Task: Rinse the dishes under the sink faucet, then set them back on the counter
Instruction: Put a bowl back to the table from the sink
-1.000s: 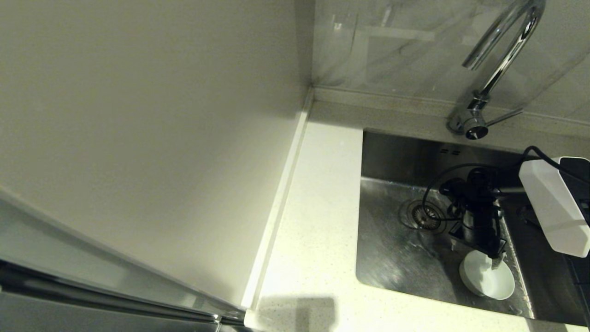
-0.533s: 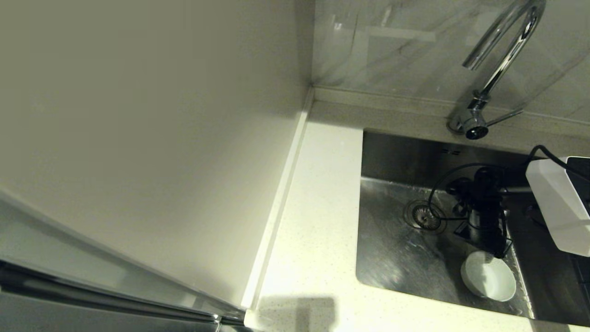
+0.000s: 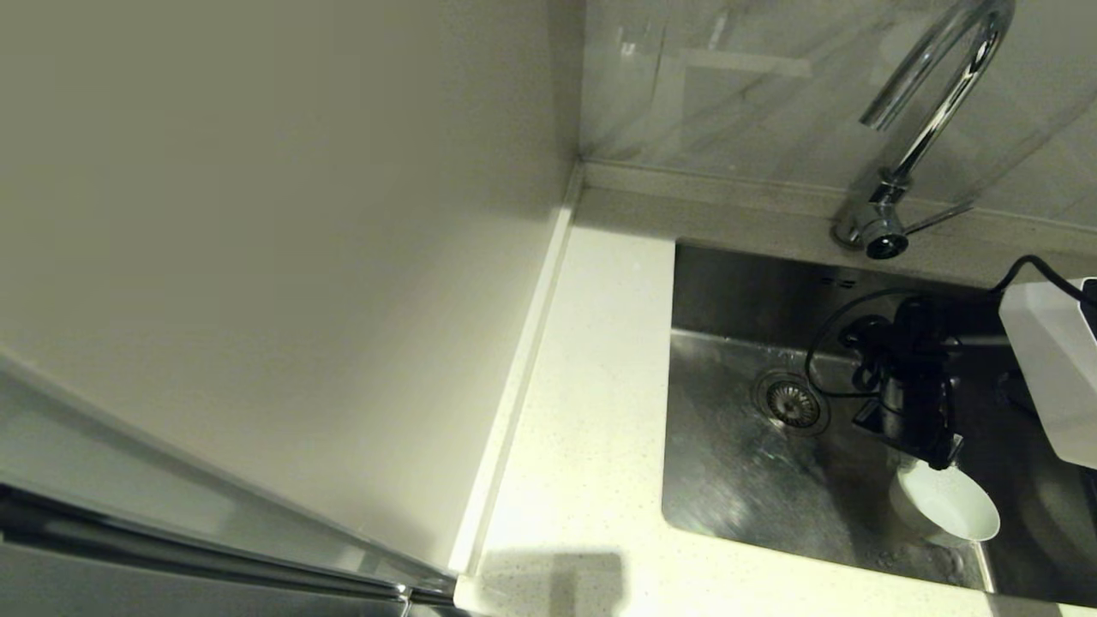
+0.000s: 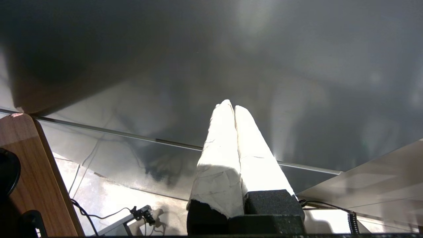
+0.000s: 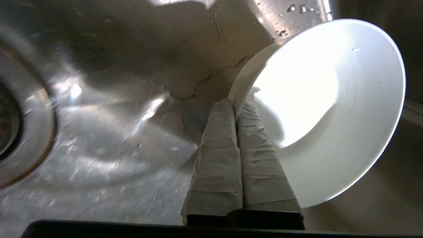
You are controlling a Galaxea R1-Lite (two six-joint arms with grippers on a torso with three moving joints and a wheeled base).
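A white bowl [image 3: 950, 506] [image 5: 330, 109] hangs tilted just above the floor of the steel sink [image 3: 737, 480] near its front right corner. My right gripper [image 3: 941, 452] [image 5: 238, 103] is shut on the bowl's rim, one finger inside and one outside. The chrome faucet [image 3: 930, 111] stands behind the basin with its lever at the base. The drain strainer [image 3: 792, 403] lies left of the gripper. The white speckled counter [image 3: 591, 411] runs along the sink's left side. My left gripper [image 4: 231, 107] is shut on nothing, parked away from the sink and outside the head view. The other two bowls are out of view.
A tall pale wall panel [image 3: 257, 257] borders the counter on the left. The tiled backsplash [image 3: 728, 86] rises behind the faucet. My right arm's white housing [image 3: 1050, 368] hangs over the sink's right side.
The right gripper has lifted the white bowl off the sink floor, tipping it and carrying it to the right. The arm housing has also shifted right.
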